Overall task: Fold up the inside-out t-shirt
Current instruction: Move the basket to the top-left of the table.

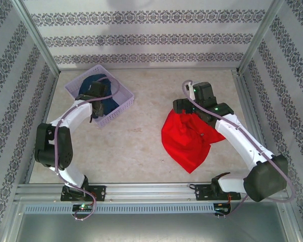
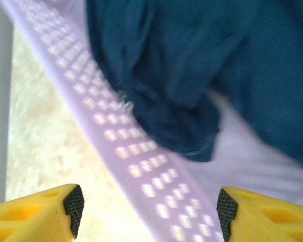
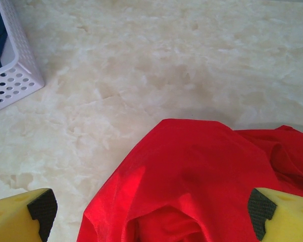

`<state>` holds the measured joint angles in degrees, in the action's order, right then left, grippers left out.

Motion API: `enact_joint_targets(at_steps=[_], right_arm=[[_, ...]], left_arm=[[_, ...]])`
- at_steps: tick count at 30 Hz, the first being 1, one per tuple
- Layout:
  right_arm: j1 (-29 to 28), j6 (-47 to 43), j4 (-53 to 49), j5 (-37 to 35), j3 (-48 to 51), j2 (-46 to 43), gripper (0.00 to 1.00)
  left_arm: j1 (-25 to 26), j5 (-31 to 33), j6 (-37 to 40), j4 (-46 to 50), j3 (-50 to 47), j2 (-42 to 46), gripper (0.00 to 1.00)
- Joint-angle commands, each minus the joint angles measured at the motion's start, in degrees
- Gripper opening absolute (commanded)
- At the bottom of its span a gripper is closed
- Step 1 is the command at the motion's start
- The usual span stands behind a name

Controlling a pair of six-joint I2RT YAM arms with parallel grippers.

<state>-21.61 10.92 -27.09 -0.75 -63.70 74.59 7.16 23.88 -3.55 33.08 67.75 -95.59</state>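
Red t-shirt (image 1: 184, 143), navy garment (image 2: 192, 60), lilac basket (image 2: 116, 133), cream marbled table (image 1: 136, 146)

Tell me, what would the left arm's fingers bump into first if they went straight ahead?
Probably the lavender basket's rim, running between the left fingers; the dark blue garment lies beyond. Depth is unclear.

Navy garment (image 2: 192, 60) lies in lavender basket (image 1: 120, 107); marbled table (image 1: 136, 146) beneath.

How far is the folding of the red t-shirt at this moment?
Done: nothing folded; the red t-shirt lies crumpled on the table. In hand: the right gripper hangs open over it; the left gripper is open above the basket with the navy garment. Remaining: spreading it flat and every fold.
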Motion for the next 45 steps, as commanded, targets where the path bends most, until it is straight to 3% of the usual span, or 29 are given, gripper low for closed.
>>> enact_joint_targets(at_steps=[1,5,9,11,14,16,19,24,27,33,36,41,45], right_arm=[[-0.8,0.1,1.1,1.4,0.0,1.3,0.98],[-1.2,0.1,1.3,1.8,0.1,1.7,0.98],[-1.2,0.1,1.4,1.4,0.8,1.3,0.98],[-1.2,0.4,1.6,0.9,1.2,1.3,0.98],[-1.2,0.7,2.3,0.5,1.5,1.7,0.98],[-1.2,1.0,2.5,0.5,1.4,2.5,0.98],[-1.2,1.1,1.9,1.0,0.2,3.4,0.98],[-1.3,1.3,2.1,1.4,0.7,2.4,0.98],[-1.2,1.0,2.0,0.8,1.4,1.0,0.98],[-1.2,1.9,3.2,1.2,3.3,0.4,0.98],[-1.4,2.3,3.4,2.2,3.1,1.8,0.98],[-2.0,2.6,3.1,2.1,2.3,2.8,0.98],[-2.2,2.8,2.9,1.2,2.1,2.8,0.98]], left_arm=[[-3.3,10.7,-3.7,2.8,-0.8,-0.1,0.74],[-9.8,17.6,-3.6,3.4,2.5,-2.2,0.74],[-10.2,18.3,-5.1,5.7,8.9,-2.7,0.73],[-7.3,13.3,-6.9,4.7,9.9,-0.6,0.73],[0.6,-4.8,-10.1,-1.1,8.5,2.7,0.73],[7.0,-12.5,-11.5,-5.6,8.3,2.1,0.74],[13.1,-7.5,-10.9,-3.3,15.2,-5.8,0.78],[14.2,-5.3,-8.6,-0.4,24.7,-19.5,0.81],[13.0,1.1,-6.0,2.8,26.9,-22.7,0.8],[5.7,4.4,-3.2,0.5,17.4,-14.5,0.75],[1.2,2.6,-1.2,0.2,16.1,-15.0,0.68],[-4.2,-1.5,2.2,2.0,20.4,-19.9,0.53],[-7.3,-3.8,4.3,2.4,26.3,-24.3,0.47]])
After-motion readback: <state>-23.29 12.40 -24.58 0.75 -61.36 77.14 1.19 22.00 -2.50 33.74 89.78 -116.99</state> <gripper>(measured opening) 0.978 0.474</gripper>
